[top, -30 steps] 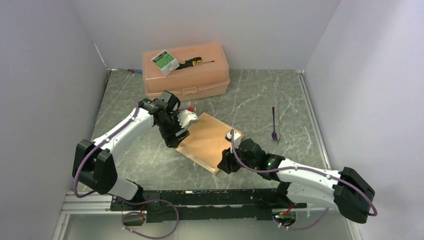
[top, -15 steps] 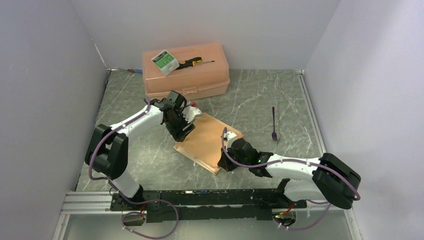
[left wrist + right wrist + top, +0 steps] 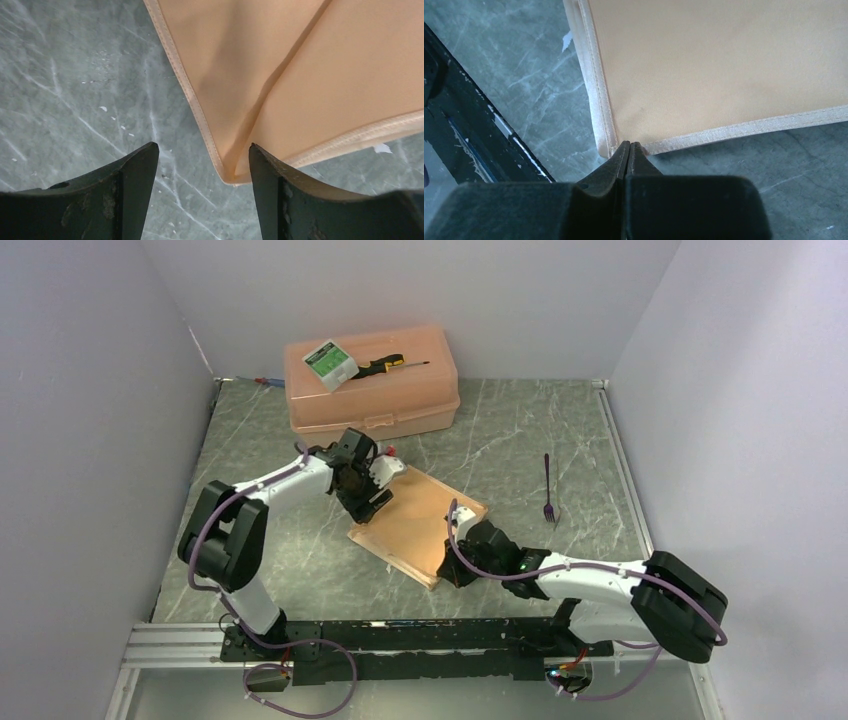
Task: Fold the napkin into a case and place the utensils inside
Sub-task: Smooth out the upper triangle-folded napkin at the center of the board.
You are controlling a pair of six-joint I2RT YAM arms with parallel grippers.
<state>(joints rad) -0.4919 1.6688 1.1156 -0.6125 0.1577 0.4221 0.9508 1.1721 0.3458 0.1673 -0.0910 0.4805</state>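
The peach-orange napkin (image 3: 415, 525) lies flat on the marble table as a slanted rectangle, with a diagonal fold line showing in the left wrist view. My left gripper (image 3: 367, 502) stands open low over its left corner. That napkin corner (image 3: 231, 175) sits between the fingers (image 3: 202, 155), close to the right one, untouched. My right gripper (image 3: 447, 570) is shut at the napkin's near corner, its tips (image 3: 629, 145) pinched together on the hem (image 3: 724, 131). One purple fork (image 3: 549, 490) lies with a thin grey utensil close beside it on the table to the right of the napkin.
A rigid peach plastic box (image 3: 400, 400) stands at the back, with a screwdriver (image 3: 392, 364) and a small green-and-white pack (image 3: 330, 362) on its lid. The black base rail (image 3: 400, 635) runs along the near edge, close to my right gripper. White walls enclose three sides.
My right gripper has shut at the napkin's near corner. The left arm has reached further right and down to the napkin's left corner, its jaws slightly narrower.
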